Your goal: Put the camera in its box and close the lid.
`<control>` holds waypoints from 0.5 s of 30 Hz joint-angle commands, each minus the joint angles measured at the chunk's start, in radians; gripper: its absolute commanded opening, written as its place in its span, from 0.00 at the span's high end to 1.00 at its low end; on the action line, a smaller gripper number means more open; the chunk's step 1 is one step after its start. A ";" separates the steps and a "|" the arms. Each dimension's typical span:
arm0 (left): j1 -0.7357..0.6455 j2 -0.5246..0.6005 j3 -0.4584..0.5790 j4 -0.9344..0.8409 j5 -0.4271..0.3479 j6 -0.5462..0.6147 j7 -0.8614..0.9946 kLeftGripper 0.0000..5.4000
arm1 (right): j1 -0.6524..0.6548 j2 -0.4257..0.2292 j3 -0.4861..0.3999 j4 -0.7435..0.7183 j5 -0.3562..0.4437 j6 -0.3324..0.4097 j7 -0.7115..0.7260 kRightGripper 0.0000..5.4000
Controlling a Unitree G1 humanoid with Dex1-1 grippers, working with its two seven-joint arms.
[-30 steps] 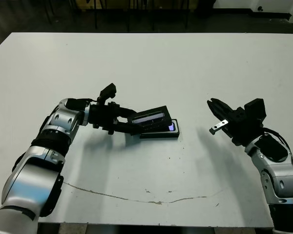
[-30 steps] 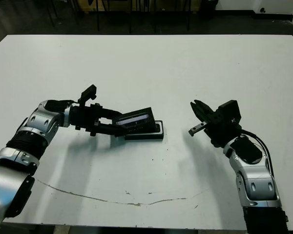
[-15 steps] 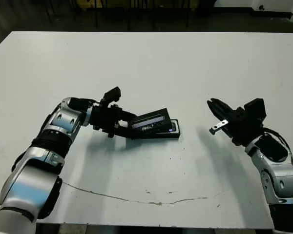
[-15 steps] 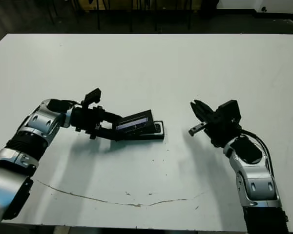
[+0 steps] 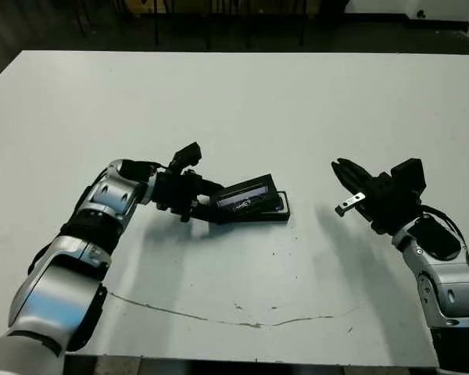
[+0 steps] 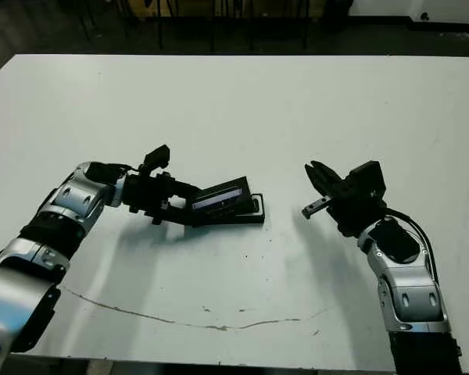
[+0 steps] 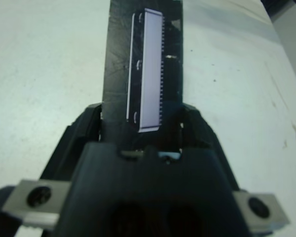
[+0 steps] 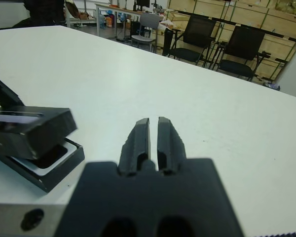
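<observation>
The black lid [image 5: 248, 196] with its silvery strip hangs tilted just above the box [image 5: 281, 212], its far end raised. My left gripper [image 5: 217, 205] is shut on the lid's near end; in the left wrist view the lid [image 7: 145, 69] runs out between the fingers [image 7: 84, 136]. The box [image 8: 49, 175] shows its white lining under the lid, with a dark bar inside that looks like the camera [image 8: 53, 154], mostly hidden. My right gripper [image 5: 342, 169] hovers to the right of the box, shut on nothing.
The white table [image 5: 234, 101] has a thin dark crack line [image 5: 219, 316] near its front edge. Black chairs [image 8: 197, 37] and desks stand beyond the far edge.
My left arm has moved right and lowered the lid, which now lies flatter and covers more of the box. The right arm has not moved.
</observation>
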 commanded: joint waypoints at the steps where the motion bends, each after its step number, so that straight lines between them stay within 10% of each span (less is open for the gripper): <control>1: 0.018 -0.074 -0.055 0.088 0.060 -0.002 0.017 0.50 | 0.023 -0.009 -0.003 -0.004 0.003 0.018 0.004 1.00; 15: -0.059 -0.153 -0.109 0.152 0.146 -0.023 0.039 0.50 | 0.034 -0.008 -0.011 -0.004 0.006 0.012 0.009 1.00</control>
